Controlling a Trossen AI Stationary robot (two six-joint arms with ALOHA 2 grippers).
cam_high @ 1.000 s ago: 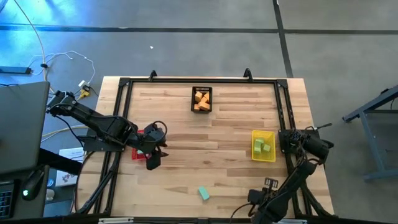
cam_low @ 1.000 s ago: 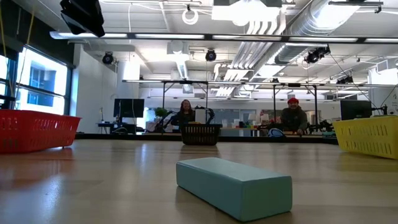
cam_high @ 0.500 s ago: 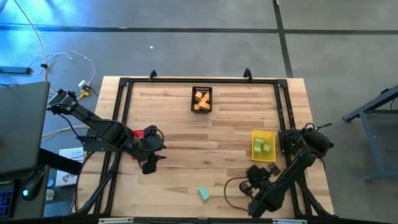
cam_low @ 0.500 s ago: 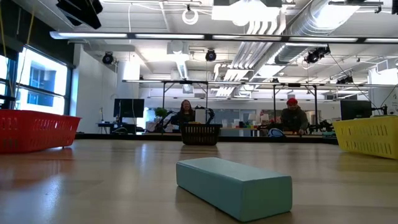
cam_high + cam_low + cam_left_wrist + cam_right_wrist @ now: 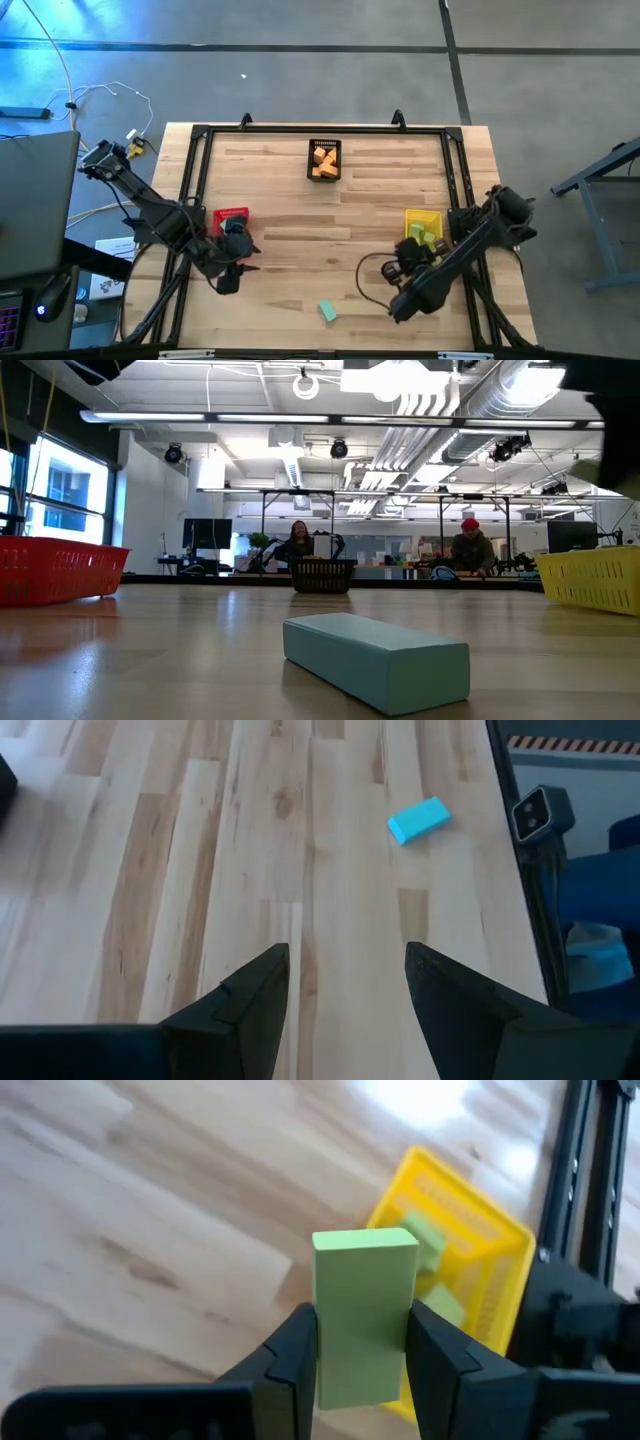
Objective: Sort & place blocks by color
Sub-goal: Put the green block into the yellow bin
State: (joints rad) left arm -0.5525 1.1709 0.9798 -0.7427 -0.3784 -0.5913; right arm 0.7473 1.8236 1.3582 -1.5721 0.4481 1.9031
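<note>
Wooden tabletop from above: our right gripper [image 5: 409, 253] sits just in front of the yellow basket [image 5: 424, 216]. Its wrist view shows it clamped on a light green block [image 5: 363, 1312], upright, basket ahead. Left gripper [image 5: 345, 982] gapes empty, the teal bar [image 5: 419, 818] ahead.

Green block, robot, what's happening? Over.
Right tool shut on green block, near yellow basket. Left tool open, empty. Blue block loose on table. Nothing blocking.

Wooden table [image 5: 300, 225], red basket [image 5: 232, 216], black basket [image 5: 324, 160], yellow basket [image 5: 424, 220], two seated people [image 5: 300, 540] in the room behind
</note>
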